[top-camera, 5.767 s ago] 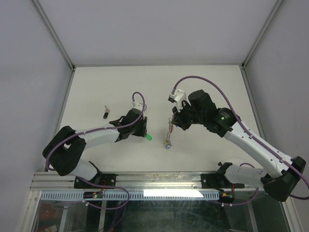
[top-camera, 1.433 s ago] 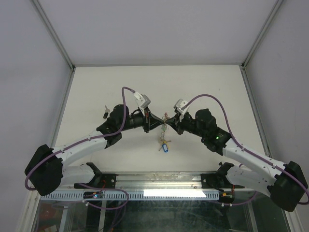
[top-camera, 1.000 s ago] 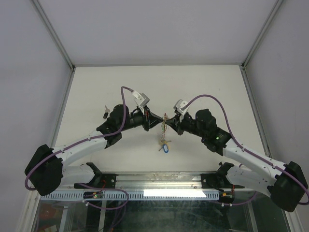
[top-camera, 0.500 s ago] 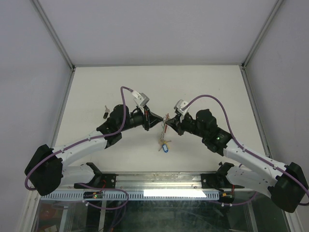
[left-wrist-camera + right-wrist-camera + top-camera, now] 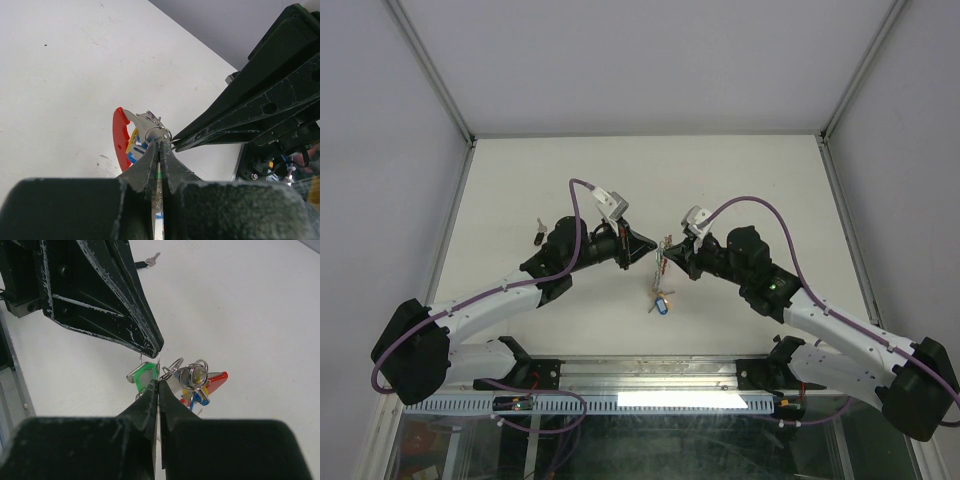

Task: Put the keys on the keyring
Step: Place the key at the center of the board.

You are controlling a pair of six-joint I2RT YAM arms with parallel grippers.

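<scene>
Status: my left gripper [image 5: 159,146] is pinched shut, with only a sliver between the jaws. Green shows in that sliver. From the right wrist I see the green key [image 5: 142,374] hanging off a small wire loop right at the left tip. I read that as clamped on the green key by its loop.

The right gripper [image 5: 157,384] is closed too, nipping a thin wire of the keyring [image 5: 187,371] just beside the green cap. The two tips sit nose to nose, almost touching, mid-workspace, and they appear to be above the table [image 5: 520,180].

The keyring hangs between them:
- The red arc [image 5: 119,137] is on the left in the left wrist view.
- The silver rings [image 5: 152,131] are bunched beside it.
- The yellow key [image 5: 187,390] and blue key [image 5: 200,399] are tucked under the rings.
- In the top view the chain drops from the tips, and the blue-framed tag [image 5: 663,305] dangles at the bottom end, toward the arm bases.

I can't tell whether the green key's loop is threaded onto the ring. The black-headed key [image 5: 539,236] lies loose on the table, left of my left arm's wrist and well apart from the bunch.
</scene>
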